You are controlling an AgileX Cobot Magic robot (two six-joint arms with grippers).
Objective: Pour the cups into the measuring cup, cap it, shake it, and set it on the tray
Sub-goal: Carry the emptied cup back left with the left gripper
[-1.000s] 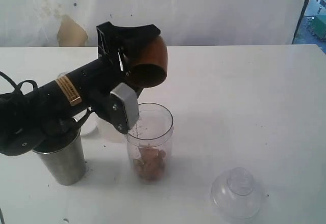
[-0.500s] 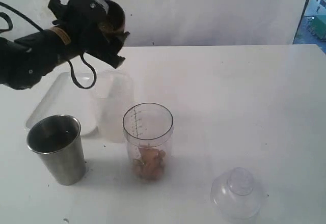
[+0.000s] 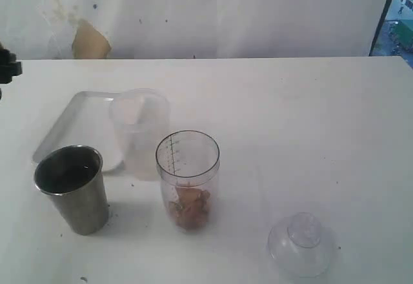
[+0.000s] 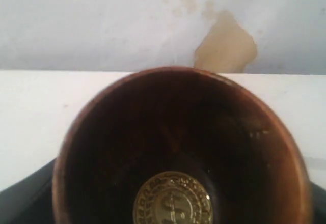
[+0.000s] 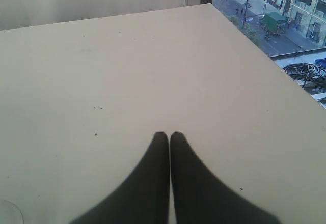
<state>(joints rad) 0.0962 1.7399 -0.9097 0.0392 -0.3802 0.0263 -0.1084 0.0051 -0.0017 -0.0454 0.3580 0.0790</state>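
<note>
Measuring cup (image 3: 187, 177) sits a bit left of centre in the lower half of the exterior view, upright on the white table (image 3: 290, 116). It's clear, straight-walled plastic with a black scale down the side and a small heap of brownish chunks at the bottom.

Honestly the risky bit looks like the next pour. The steel tumbler (image 3: 71, 190) at lower left is smooth and shiny and tapers toward its base, so it would probably want to slide in a grip. The measuring cup also looks light enough that a bump on its rim could tip it. What's inside the tumbler is too dark to tell.

The frosted tub (image 3: 139, 132) stands just behind the measuring cup, at the right end of the white tray (image 3: 68, 126), so a wide swing could knock it. The cap (image 3: 302, 242), a clear dome with a small knob, rests at lower right, well apart. It's slick, curved plastic, and if it isn't seated properly the shake would likely throw chunks everywhere.

The brown cup (image 4: 178, 147) fills the left wrist view, round and dull brown, with a gold coin-like emblem (image 4: 173, 201) at its bottom. The left gripper's fingers (image 4: 20, 206) seem clamped around it. The right gripper (image 5: 169, 137) hangs over bare table, fingers pressed together on nothing.
</note>
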